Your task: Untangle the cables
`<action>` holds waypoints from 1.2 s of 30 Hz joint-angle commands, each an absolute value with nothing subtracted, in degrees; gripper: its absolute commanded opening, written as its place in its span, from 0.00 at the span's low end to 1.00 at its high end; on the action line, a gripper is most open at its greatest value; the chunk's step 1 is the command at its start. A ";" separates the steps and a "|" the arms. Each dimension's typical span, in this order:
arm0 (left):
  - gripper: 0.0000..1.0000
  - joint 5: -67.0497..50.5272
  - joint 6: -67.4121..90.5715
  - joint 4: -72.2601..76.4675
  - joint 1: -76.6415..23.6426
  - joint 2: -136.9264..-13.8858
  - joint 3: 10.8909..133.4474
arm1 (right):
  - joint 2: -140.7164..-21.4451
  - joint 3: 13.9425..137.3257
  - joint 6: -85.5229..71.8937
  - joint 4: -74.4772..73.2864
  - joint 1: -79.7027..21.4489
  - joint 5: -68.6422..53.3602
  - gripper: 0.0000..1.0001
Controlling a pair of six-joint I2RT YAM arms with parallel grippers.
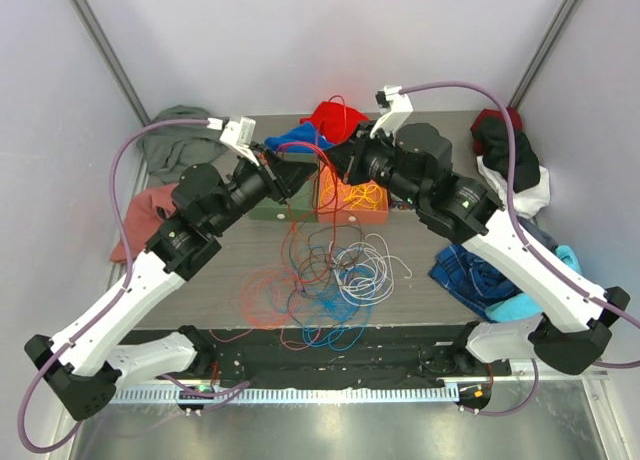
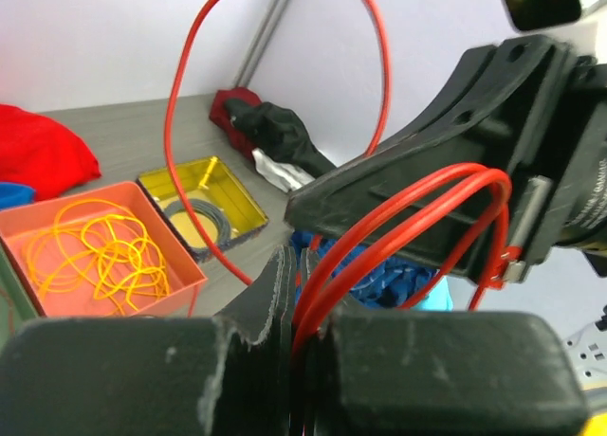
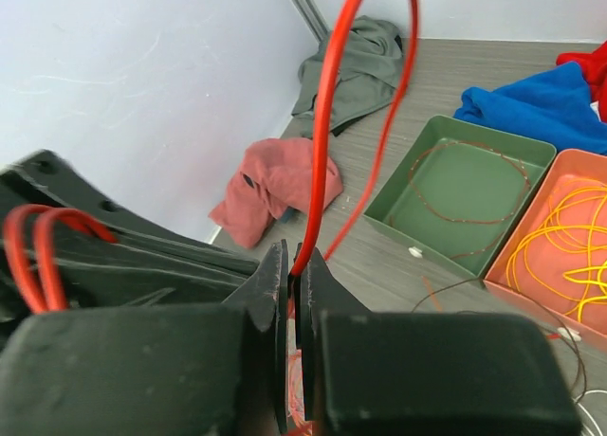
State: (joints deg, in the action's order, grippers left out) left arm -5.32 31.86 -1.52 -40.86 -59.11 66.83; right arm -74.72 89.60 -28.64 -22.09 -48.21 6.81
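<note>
The left claw [image 2: 296, 270] is clamped on the red cable [image 2: 169, 123], with several strands pinched between its fingers. The right claw [image 3: 294, 261] sits close opposite it, pressed together on the same red cable. From both grips the cable rises in a tall arch above the two claws. Two more red strands run from the left claw's fingers across to the side of the right claw. Past the left claw's fingers and off to their left is an orange tray [image 2: 156, 223] holding a yellow cable [image 2: 95, 251]. Just beyond it, a yellow tray [image 2: 232, 194] holds a black coil [image 2: 224, 229]. Past the right claw's fingers and to their right, a green tray [image 3: 455, 185] holds a thin brown cable [image 3: 524, 173]. The loose tangle of cables [image 1: 335, 275] lies on the table, on the base side of both claws.
</note>
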 commanded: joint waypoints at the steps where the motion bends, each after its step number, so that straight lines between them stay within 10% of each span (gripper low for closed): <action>1: 0.00 -9.40 33.40 5.80 -41.13 -58.80 64.61 | -71.63 88.95 -30.67 -18.63 -48.34 5.98 0.01; 16: 0.21 -9.93 34.72 12.48 -41.92 -56.69 56.34 | -72.16 88.95 -34.28 -18.37 -48.34 3.86 0.01; 36: 0.20 -9.31 34.54 10.81 -41.92 -51.06 53.09 | -72.86 86.66 -31.99 -20.83 -47.72 7.39 0.01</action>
